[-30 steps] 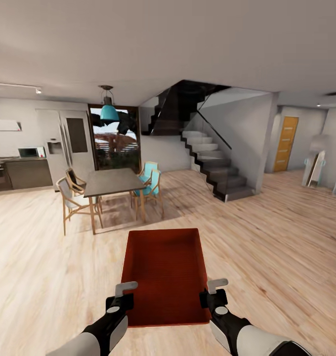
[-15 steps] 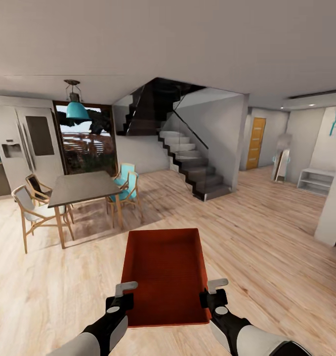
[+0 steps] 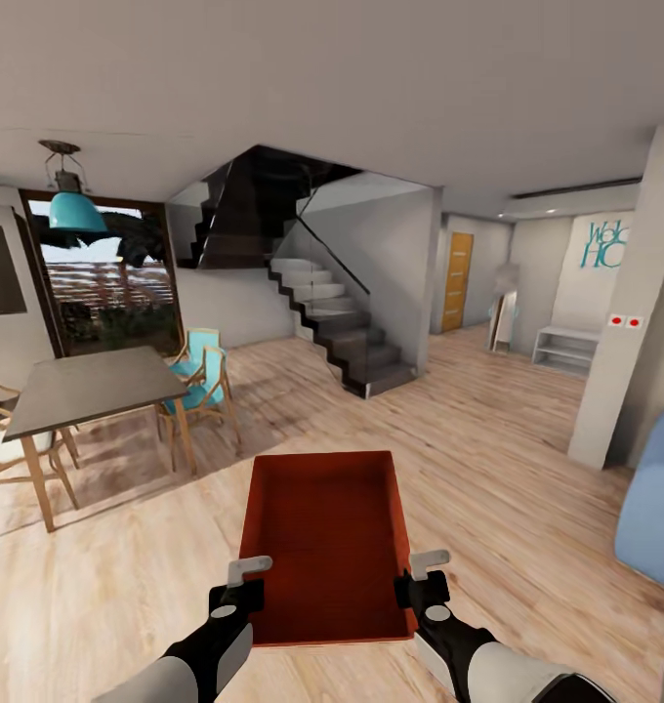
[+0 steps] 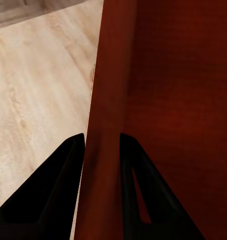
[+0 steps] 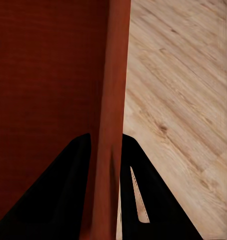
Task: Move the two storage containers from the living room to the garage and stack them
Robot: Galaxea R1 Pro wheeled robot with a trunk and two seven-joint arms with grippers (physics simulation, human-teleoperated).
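Both end effectors, left (image 3: pixel 246 576) and right (image 3: pixel 422 571), pinch my storage container (image 3: pixel 324 542) by opposite thin side walls; it seems light, somewhat flexible.

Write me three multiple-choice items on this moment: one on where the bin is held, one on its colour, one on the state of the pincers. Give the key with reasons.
1. Where is the storage container?
A. On the dining table
B. Carried between both pincers, above the wood floor
C. On the staircase

2. What colour is the container?
A. Orange-red
B. Teal
C. Grey

3. How do the pincers stand?
A. Both open and away from the bin
B. Left shut on a chair
C. Each shut on a side wall of the bin

Key:
1 B: the head view shows the bin between the left pincer and the right pincer, with the wood floor beneath.
2 A: its walls and bottom are orange-red in every view.
3 C: each wrist view shows a thin wall between two dark fingers.
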